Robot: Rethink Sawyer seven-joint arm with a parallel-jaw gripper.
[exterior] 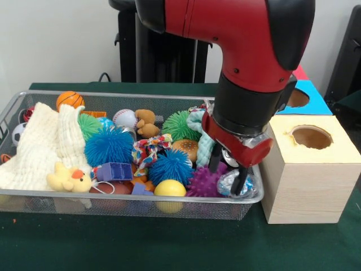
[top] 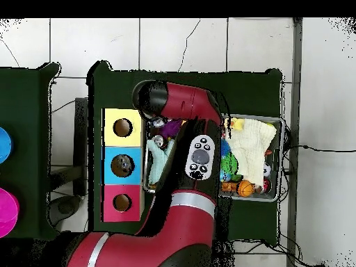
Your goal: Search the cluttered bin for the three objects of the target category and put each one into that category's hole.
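The wire mesh bin (exterior: pixel 141 199) lies across the table, full of toys. It also shows in the overhead view (top: pixel 280 160), partly under the arm. My gripper (exterior: pixel 227 171) is down inside its right front corner. It is open, one finger (exterior: pixel 215 161) on each side of a crumpled see-through bottle (exterior: pixel 227 183) with a bluish label. No other bottle shows. The blue-topped hole (exterior: pixel 297 97) is behind the yellow-topped box; in the overhead view the hole (top: pixel 122 164) is the middle one of three. The gripper is hidden there.
The yellow-topped box (exterior: pixel 307 180) stands right beside the bin's right end. The red-topped box (top: pixel 106 202) is last in the row. A muslin cloth (exterior: pixel 39 144), blue (exterior: pixel 108 145), green (exterior: pixel 180 125) and purple (exterior: pixel 204 182) spiky balls and a yellow ball (exterior: pixel 170 188) crowd the bin.
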